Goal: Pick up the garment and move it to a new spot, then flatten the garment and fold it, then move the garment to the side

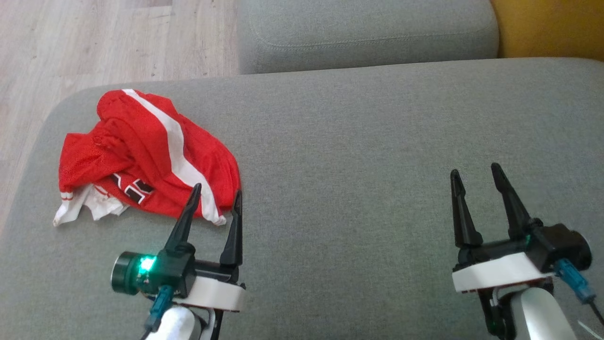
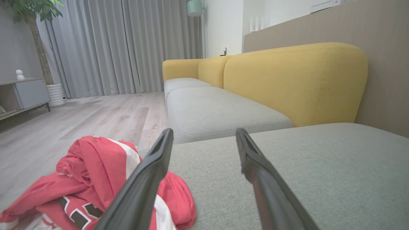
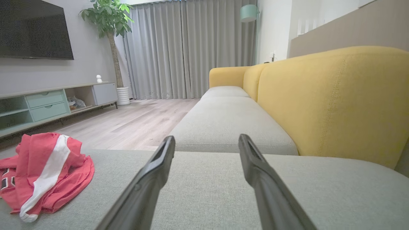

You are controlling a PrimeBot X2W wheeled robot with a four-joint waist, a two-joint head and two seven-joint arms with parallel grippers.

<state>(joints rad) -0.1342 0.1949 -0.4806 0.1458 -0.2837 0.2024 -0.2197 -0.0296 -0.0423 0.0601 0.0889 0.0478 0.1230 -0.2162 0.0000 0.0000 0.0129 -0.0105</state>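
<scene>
Left claw (image 1: 217, 189), spread wide and empty, sits just beside the red garment (image 1: 141, 146)

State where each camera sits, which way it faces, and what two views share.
Head view: on the head, looking down at the grey seat; left gripper, by the red garment, and right gripper, both open.
Left wrist view: left wrist, low, facing along the seat toward curtains; own fingers.
Right wrist view: right wrist, same heading; own fingers.
Wrist views share garment and yellow backrest.

Crumpled red, white-striped garment (image 1: 141, 156) on grey cushion (image 1: 358, 141).
</scene>
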